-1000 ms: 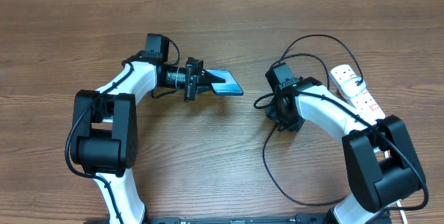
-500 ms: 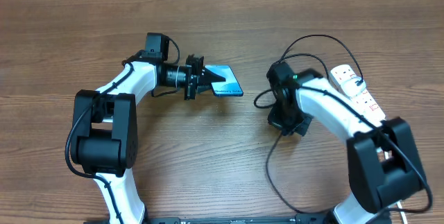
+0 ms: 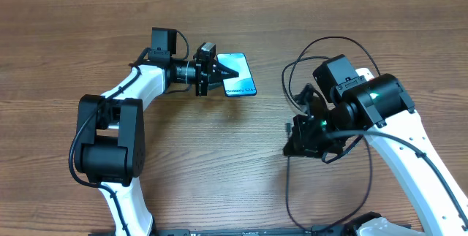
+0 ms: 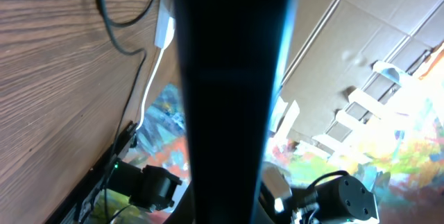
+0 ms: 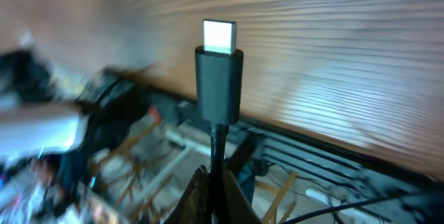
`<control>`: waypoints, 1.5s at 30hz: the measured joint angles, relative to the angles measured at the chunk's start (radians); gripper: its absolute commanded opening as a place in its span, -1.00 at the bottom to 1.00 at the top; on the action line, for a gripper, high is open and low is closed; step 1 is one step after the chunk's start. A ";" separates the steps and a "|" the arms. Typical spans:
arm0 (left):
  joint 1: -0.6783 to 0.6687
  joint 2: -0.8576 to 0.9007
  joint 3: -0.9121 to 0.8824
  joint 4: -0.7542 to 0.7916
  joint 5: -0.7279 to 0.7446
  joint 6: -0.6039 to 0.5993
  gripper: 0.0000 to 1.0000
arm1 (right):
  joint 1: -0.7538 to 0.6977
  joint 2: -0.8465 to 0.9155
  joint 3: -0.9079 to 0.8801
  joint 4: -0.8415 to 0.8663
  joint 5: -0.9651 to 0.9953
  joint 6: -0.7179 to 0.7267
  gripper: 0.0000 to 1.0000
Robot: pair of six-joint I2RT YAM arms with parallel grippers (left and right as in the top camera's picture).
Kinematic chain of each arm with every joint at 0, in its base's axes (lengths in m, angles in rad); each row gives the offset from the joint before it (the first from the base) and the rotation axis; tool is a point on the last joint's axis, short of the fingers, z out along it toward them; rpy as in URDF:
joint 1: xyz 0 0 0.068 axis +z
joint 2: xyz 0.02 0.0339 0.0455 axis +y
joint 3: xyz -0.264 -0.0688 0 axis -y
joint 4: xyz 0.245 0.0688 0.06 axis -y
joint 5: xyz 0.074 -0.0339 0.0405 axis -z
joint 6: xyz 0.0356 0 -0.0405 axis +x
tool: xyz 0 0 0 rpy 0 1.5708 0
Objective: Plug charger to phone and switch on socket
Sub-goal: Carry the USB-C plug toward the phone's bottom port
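Observation:
The phone (image 3: 241,81), screen lit light blue, is held off the table by my left gripper (image 3: 222,71), which is shut on its near end. In the left wrist view the phone (image 4: 232,78) is a dark band seen edge-on. My right gripper (image 3: 292,147) is raised above the table and shut on the charger cable (image 3: 322,42), which loops behind it. In the right wrist view the jaws (image 5: 216,186) pinch the cable just below the black connector (image 5: 218,78), whose silver tip points up. The socket is hidden under my right arm.
The wooden table (image 3: 219,163) spreads between both arms. The black cable trails down toward the front edge (image 3: 287,192). A white piece with a white cord (image 4: 164,23) shows far off in the left wrist view.
My left gripper has turned the phone, so its screen now faces up more. My right arm has risen and swung toward the front, carrying the cable and covering the socket.

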 measured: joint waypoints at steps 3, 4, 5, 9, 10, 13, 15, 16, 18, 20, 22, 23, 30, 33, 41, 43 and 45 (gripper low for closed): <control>0.000 0.000 0.000 0.019 0.014 -0.016 -0.92 | 0.024 0.013 0.000 0.024 -0.063 -0.051 -0.92; 0.000 0.000 0.000 0.021 0.020 -0.019 -0.91 | 0.035 0.022 0.000 0.033 -0.077 -0.065 -0.92; 0.000 0.000 0.000 0.023 0.025 -0.021 -0.91 | 0.047 0.031 0.000 0.039 -0.085 -0.073 -0.92; 0.000 0.000 0.000 0.023 0.037 -0.024 -0.91 | 0.089 0.089 0.000 0.074 -0.098 -0.096 -0.92; 0.000 0.000 0.000 0.026 0.037 -0.024 -0.92 | 0.099 0.107 0.000 0.086 -0.099 -0.099 -0.92; 0.000 0.000 0.000 0.045 0.039 -0.024 -0.92 | 0.122 0.168 0.000 0.126 -0.100 -0.103 -0.92; 0.000 0.000 0.000 0.060 0.043 -0.024 -0.91 | 0.130 0.205 0.000 0.148 -0.089 -0.099 -0.92; 0.000 0.000 0.000 0.067 0.044 -0.024 -0.92 | 0.131 0.215 0.000 0.156 -0.083 -0.095 -0.92; 0.000 0.000 0.000 0.078 0.045 -0.023 -0.91 | 0.130 0.232 0.000 0.171 -0.062 -0.081 -0.92; 0.000 0.000 0.000 0.079 0.044 -0.018 -0.92 | 0.130 0.236 0.000 0.183 -0.046 -0.071 -0.92; 0.000 0.000 0.000 0.079 0.043 -0.010 -0.91 | 0.130 0.236 0.000 0.185 -0.032 -0.063 -0.92; 0.000 0.000 0.000 0.080 0.043 -0.005 -0.92 | 0.130 0.236 0.000 0.186 -0.023 -0.060 -0.92; -0.002 0.000 0.000 0.081 0.031 0.009 -0.92 | 0.130 0.236 0.055 0.200 0.064 -0.039 -0.92; -0.007 0.000 0.000 0.081 0.027 0.012 -0.92 | 0.130 0.236 0.077 0.228 0.087 -0.036 -0.92; -0.034 0.000 0.000 0.082 0.025 0.061 -0.92 | 0.130 0.238 0.077 0.240 0.096 -0.036 -0.92; -0.035 0.000 0.000 0.082 0.024 0.066 -0.92 | 0.132 0.240 0.077 0.244 0.093 -0.036 -0.92; -0.035 0.000 0.000 0.082 0.024 0.076 -0.91 | 0.136 0.240 0.077 0.244 0.092 -0.036 -0.92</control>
